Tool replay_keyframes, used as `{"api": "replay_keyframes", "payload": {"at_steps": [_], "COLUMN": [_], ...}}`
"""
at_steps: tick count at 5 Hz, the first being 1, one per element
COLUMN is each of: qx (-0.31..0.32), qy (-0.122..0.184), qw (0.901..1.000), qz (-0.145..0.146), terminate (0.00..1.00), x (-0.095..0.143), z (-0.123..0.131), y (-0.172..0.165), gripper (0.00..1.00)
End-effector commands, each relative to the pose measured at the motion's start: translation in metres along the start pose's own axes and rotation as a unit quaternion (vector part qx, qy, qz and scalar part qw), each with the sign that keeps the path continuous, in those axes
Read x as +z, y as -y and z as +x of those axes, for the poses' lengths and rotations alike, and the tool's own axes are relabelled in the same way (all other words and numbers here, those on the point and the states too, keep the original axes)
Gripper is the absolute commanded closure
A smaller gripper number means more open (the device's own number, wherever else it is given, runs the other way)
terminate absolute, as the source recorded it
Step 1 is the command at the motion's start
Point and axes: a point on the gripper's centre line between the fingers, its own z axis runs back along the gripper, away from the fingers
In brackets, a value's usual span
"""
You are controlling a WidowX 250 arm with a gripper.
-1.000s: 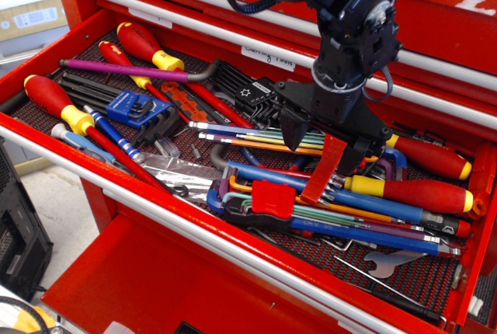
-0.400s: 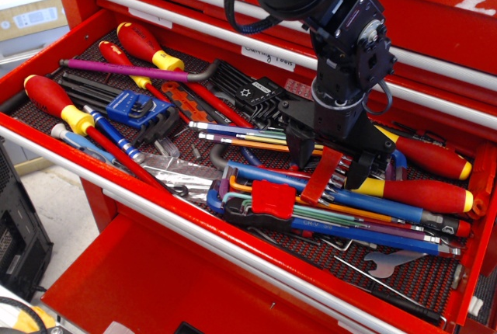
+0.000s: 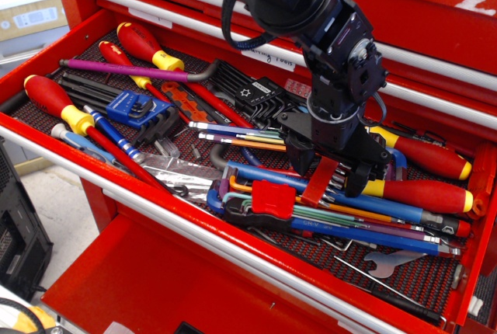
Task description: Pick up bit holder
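Gripper (image 3: 329, 169): jaws spread, straddling the bit holder (image 3: 320, 182), nothing clamped yet.
Holder: tilted, resting on the blue hex keys (image 3: 342, 200) mid-drawer.
Risk: thin strip sits slanted, could pivot or slip out on closing.
Snag: fingers may catch the yellow-red screwdriver (image 3: 415, 193) just beside it.

We're getting pretty even, bright overhead light here, with soft glare streaks on the glossy red screwdriver handles (image 3: 423, 194) and the drawer's front rail (image 3: 155, 208), only shallow shadows under the black arm (image 3: 311, 15), and everything's decently sharp apart from slightly soft, washed-out corners at the top left.
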Motion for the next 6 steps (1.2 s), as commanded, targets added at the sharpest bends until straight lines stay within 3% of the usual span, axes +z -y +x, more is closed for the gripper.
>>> {"api": "replay_keyframes", "payload": {"at_steps": [1,2,4,6], "qx": [0.024,0.031,0.025,0.007], "qy": [0.009,0.000,-0.029,-0.032], "qw": [0.9997,0.9995,0.9989,0.9974], "qz": [0.004,0.007,0.027,0.063], "terminate": [0.00,0.00,0.00,0.00], "x": [-0.002,0.005,0.045,0.115], "z": [0.001,0.000,0.014,0.032], "y": [0.001,0.003,0.003,-0.014], "gripper": [1.00,1.00,1.00,1.00]}}
